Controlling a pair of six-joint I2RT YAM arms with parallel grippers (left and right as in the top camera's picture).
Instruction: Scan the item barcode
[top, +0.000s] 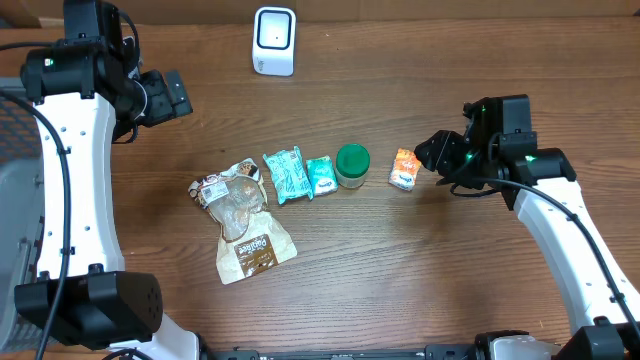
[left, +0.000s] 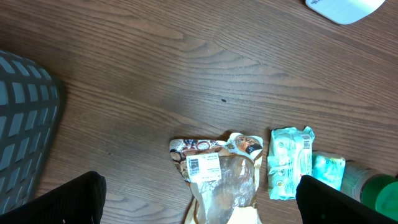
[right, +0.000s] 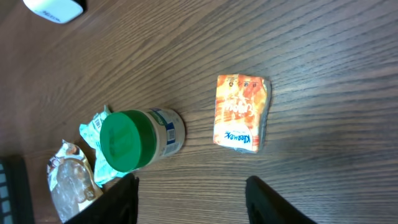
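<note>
- The orange tissue pack (top: 403, 169) lies flat on the surface (top: 450, 60), middle right in the overhead view, easy to grab.
- The right claw (right: 193, 200) hangs just beside it, fingers apart and empty, arm bent low.
- The left claw (left: 202, 199) hangs at the upper left, wide apart and empty.
- The white scanner (top: 274, 40) stands at the top middle.

Overhead cam: fixed, high, looks straight down on the brown wood-grain table (top: 400, 290); whole item row + both arms in frame. Left wrist cam: fairly high, tilted down, white plastic scanner box (left: 345, 7) at its top edge. Right wrist cam: nearer the table, rolled sideways, close on the orange tissue pack (right: 241, 113). Both wrist cams + overhead share the green-lidded jar (right: 134, 140).
</note>
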